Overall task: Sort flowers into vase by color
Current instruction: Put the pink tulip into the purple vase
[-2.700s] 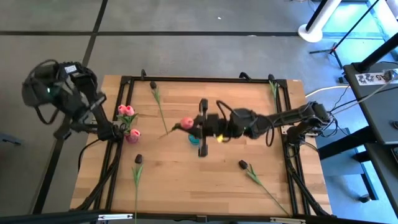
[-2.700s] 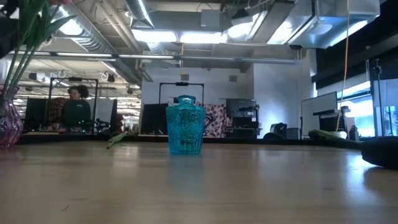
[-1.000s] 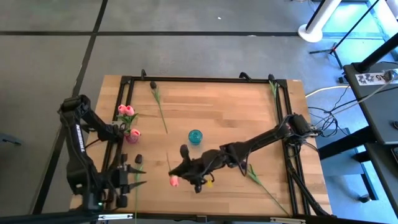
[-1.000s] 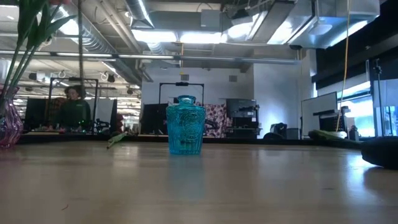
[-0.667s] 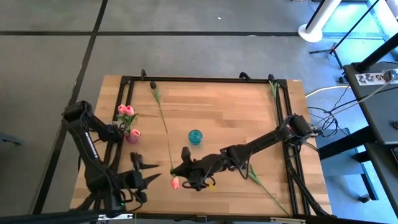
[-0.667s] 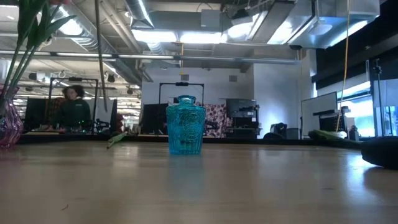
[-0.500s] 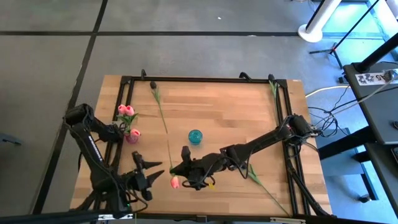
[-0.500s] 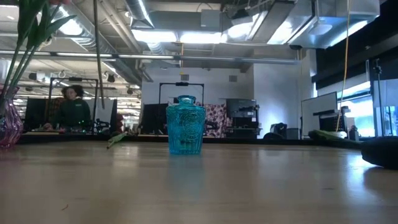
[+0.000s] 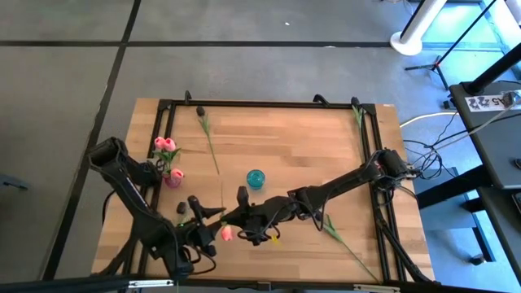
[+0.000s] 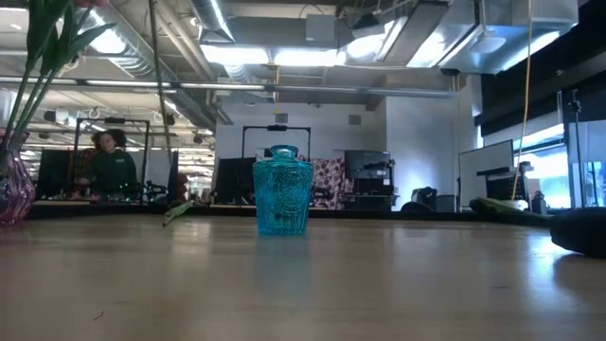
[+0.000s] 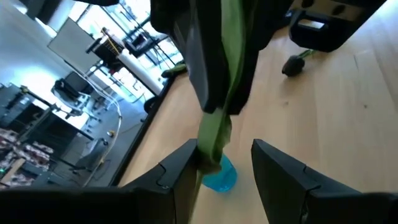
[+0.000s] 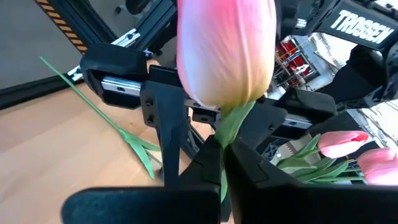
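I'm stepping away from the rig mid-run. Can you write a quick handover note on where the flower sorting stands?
Right gripper: shut on the stem of a pink tulip, held above the table's near-left area.
Left gripper: open, fingers either side of that tulip's stem, apparently to take it over.
Done: other pink tulips stand in the pink vase at the left edge.
Left: get the held tulip into the pink vase; the blue vase looks empty; dark tulips lie loose on the table.
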Robot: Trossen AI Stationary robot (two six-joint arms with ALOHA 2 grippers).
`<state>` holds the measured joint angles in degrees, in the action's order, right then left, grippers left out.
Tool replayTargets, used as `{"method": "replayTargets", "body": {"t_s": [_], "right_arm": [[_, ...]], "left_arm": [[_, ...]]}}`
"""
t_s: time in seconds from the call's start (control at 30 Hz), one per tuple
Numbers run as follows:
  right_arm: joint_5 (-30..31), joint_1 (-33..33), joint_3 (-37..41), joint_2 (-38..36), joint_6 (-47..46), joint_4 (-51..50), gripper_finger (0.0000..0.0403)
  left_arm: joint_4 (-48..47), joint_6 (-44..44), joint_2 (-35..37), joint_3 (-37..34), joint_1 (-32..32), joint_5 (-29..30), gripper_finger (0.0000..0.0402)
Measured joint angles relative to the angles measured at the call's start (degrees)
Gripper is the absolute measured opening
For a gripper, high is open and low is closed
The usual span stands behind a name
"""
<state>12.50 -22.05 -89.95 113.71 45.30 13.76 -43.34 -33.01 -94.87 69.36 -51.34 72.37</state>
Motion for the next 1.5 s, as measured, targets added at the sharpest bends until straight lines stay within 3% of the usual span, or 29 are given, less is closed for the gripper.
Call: {"method": "replayTargets", "body": {"t_s": [0.2, 0.47, 0.7, 0.9, 1.0, 1.27, 1.4, 1.5], "right_arm": [[0.0, 0.3, 0.0, 0.0, -2.0, -0.5, 0.0012], [1.1, 0.4, 0.0, 0.0, -3.1, -0.7, 0.0052], [6.3, -1.4, 0.0, -0.6, -3.5, -1.3, 0.0122], [20.0, -6.0, 0.0, -1.6, -3.1, -1.3, 0.0206], [25.7, -8.4, 0.0, -1.6, -3.1, -1.0, 0.0231], [34.2, -11.9, 0.0, -1.6, -5.1, 0.3, 0.0241], [37.1, -12.2, 0.0, -1.6, -7.6, 0.2, 0.0241], [38.3, -12.1, 0.0, -1.6, -9.1, 0.2, 0.0241]], "left_arm": [[2.8, 0.6, 0.0, 0.0, 1.9, -0.3, 0.0125], [5.3, -0.9, 0.0, 0.0, 2.7, 1.4, 0.0009], [-1.9, -4.7, 1.2, 0.0, -1.0, 2.6, 0.0003], [-19.8, -16.8, 6.9, 0.0, -7.7, 4.8, 0.0001], [-24.9, -17.2, 10.9, 0.0, -11.6, 2.3, 0.0001], [-33.0, -13.1, 22.5, 0.0, -18.3, -6.7, 0.0], [-42.2, -13.0, 25.4, 0.0, -18.8, -13.2, 0.0], [-43.9, -12.9, 27.2, 0.3, -18.7, -14.2, 0.0]]}}
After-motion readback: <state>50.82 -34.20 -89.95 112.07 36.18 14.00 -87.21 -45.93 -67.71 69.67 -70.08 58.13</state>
